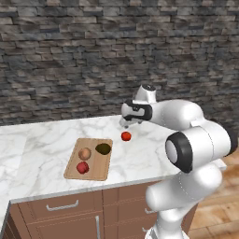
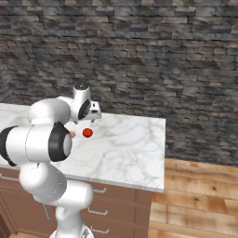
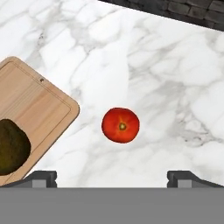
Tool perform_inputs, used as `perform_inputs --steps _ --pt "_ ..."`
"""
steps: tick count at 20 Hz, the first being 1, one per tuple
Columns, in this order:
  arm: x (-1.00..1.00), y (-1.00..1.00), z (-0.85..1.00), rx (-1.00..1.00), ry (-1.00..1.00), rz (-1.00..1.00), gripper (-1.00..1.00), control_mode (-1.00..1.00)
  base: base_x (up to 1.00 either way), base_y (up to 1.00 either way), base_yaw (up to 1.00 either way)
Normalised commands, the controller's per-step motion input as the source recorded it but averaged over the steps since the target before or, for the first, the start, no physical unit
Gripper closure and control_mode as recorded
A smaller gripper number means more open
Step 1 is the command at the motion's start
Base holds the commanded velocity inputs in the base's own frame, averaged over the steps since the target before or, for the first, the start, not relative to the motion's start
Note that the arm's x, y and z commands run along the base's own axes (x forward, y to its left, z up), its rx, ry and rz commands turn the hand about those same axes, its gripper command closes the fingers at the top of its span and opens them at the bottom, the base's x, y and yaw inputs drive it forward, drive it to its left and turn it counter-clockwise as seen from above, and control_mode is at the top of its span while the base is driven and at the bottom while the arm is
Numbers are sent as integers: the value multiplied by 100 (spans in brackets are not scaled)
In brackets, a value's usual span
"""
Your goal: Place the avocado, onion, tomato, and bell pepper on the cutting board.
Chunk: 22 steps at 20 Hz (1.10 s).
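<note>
The bright red tomato point(image 1: 126, 136) point(image 2: 87, 133) point(image 3: 120, 125) lies on the marble counter, just right of the wooden cutting board point(image 1: 100, 164) point(image 3: 35, 103). On the board rest the dark avocado point(image 1: 103, 148) point(image 3: 11, 146), the tan onion point(image 1: 84, 153) and the crimson bell pepper point(image 1: 82, 167). My gripper point(image 1: 125, 124) point(image 2: 93, 119) point(image 3: 112, 177) hangs open a little above the tomato and holds nothing. In the hand view its fingertips point(image 3: 42, 176) stand wide apart, with the tomato between and ahead of them.
The marble counter point(image 1: 42, 140) runs left past the board and right of the tomato to its end point(image 2: 160, 153). A stone wall point(image 1: 70, 60) stands behind it. Wooden drawers point(image 1: 60, 207) sit under the front edge.
</note>
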Motion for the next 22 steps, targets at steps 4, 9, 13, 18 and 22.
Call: perform_inputs --steps 4,9,13,18,22 --pt "15 7 -19 0 0 0 -100 -100 0 0 0" --pt "10 6 -16 0 0 0 -100 -100 0 0 0" --pt "8 0 -15 0 0 0 -100 -100 0 0 0" --pt "8 0 -16 0 0 0 -100 -100 0 0 0" --pt "9 0 -18 0 0 0 -100 -100 0 0 0"
